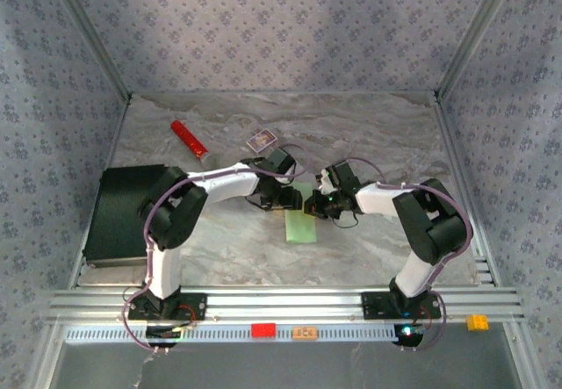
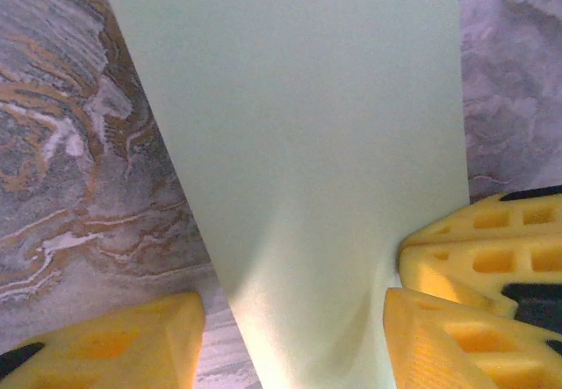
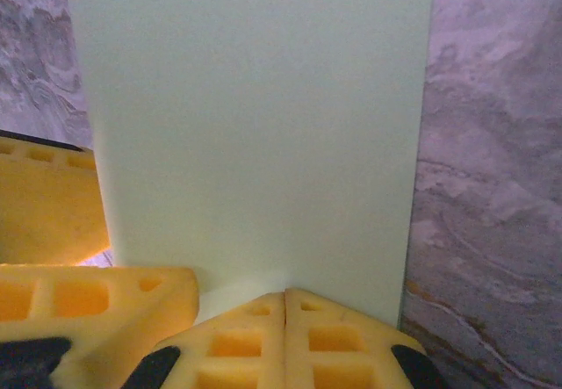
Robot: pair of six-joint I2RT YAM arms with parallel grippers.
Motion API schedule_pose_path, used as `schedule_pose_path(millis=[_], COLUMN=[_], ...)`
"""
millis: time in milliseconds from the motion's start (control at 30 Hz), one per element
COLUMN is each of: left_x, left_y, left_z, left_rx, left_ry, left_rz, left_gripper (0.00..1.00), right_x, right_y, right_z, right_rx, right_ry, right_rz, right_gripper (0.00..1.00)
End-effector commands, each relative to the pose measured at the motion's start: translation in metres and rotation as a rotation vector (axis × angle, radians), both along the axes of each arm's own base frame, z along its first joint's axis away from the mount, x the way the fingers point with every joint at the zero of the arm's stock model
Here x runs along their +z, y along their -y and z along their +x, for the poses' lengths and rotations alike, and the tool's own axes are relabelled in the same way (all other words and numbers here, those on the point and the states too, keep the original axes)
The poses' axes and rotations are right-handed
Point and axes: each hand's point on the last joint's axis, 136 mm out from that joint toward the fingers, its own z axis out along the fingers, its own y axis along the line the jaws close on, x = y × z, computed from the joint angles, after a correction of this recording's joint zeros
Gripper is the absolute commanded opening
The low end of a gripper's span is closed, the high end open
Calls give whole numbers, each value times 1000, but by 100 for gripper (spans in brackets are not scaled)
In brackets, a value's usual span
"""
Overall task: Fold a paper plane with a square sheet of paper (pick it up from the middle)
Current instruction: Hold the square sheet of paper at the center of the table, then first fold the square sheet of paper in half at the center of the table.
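A: Left gripper (image 2: 294,310), state?
B: Jaws spread, one yellow finger on either side of the square sheet of paper (image 2: 299,126), which runs up between them. No pinch that I can see.
A: Right gripper (image 3: 285,297)?
B: Fingers pressed together, tips at the sheet's near edge. Can't tell whether any paper is caught between them.
A: Where's the sheet?
B: On the table (image 1: 369,134), on the arm-base side of the card box (image 1: 261,140) and near it. Both grippers meet over the middle of the sheet's length. Red cylinder (image 1: 189,139) is left of the card box, well apart from the sheet.
A: Progress?
B: Partly folded, I'd say. Outline isn't square: it's a narrow strip from above, with one long edge slanting in the left wrist view. No sharp tip, centre ridge or wings visible.
A: Left to do?
B: Probably the nose folds, the lengthwise crease and the wings. Early to middle, judging from shape alone.
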Motion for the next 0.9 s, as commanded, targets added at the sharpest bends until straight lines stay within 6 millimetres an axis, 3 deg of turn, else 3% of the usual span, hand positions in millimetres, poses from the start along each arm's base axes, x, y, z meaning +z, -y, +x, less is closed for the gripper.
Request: schedule_pose_path(millis=[0,100,267,367,500,600,867], left_x=[35,62,77,71,55,43,19], left_y=[-2,1,22,36,40,40,38], left_z=[17,20,18,13,10,8,2], left_rx=[47,54,38,25,35,40,40], left_ry=[125,167,130,58,6,-22,-72], left_rz=[-49,-153,-390,-480,-498,-483,-460], left_gripper=[60,59,36,17,4,0,0], right_x=[-38,-38,-39,-41,-43,-44,-43], right_y=[39,42,42,40,41,41,42], right_z=[-28,-26,-25,-26,-27,-28,-28], right_rx=[22,29,11,-6,-23,-27,-31], right_ry=[-130,-131,-139,-144,-155,-158,-159], right_rz=[-189,-185,-170,-153,-151,-152,-153], right_gripper=[0,0,0,0,0,0,0])
